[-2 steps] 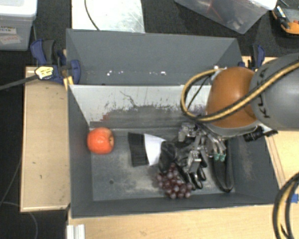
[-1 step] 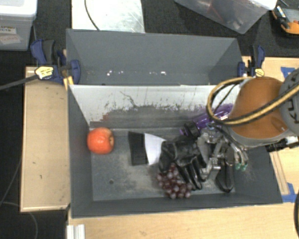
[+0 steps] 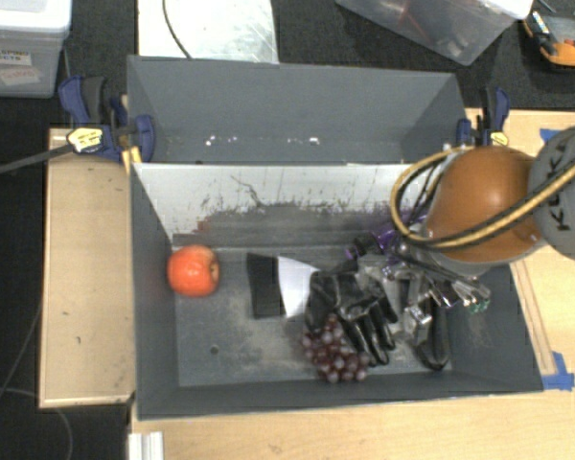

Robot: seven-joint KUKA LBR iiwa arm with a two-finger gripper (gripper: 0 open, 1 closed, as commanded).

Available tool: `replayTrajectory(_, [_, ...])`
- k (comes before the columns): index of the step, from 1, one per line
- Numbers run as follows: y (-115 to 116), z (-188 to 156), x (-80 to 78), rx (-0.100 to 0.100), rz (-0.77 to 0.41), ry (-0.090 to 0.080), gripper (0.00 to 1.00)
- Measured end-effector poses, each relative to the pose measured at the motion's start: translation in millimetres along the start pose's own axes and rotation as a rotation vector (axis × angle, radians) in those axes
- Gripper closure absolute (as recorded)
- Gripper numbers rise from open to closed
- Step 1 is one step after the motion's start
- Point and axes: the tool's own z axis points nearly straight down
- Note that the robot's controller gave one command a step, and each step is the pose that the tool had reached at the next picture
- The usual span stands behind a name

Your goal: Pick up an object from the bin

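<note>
My gripper point(image 3: 405, 303) hangs low over the right half of the bin, amid a small clutter of dark things. Just left of and below it lies a bunch of dark purple plastic grapes point(image 3: 333, 351) near the bin's front wall. A black, lumpy object point(image 3: 327, 298) rests against the grapes' upper side, right beside the gripper. A black loop-shaped thing point(image 3: 437, 346) lies to the gripper's lower right. Whether anything is held is hidden by the clutter.
A white card point(image 3: 293, 284) and a black rectangular block point(image 3: 263, 286) lie in the bin's middle. An orange-red round fruit point(image 3: 193, 271) sits alone at the left. The arm's orange dome and cables cover the bin's back right corner.
</note>
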Motion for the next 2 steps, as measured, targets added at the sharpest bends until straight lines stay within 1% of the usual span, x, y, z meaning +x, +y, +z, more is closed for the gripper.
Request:
replayTrajectory(1, [63, 34, 6.8, 0.004, 0.076, -0.007, 0.00])
replayTrajectory(2, [52, 47, 11.4, 0.003, -0.043, -0.006, 0.00])
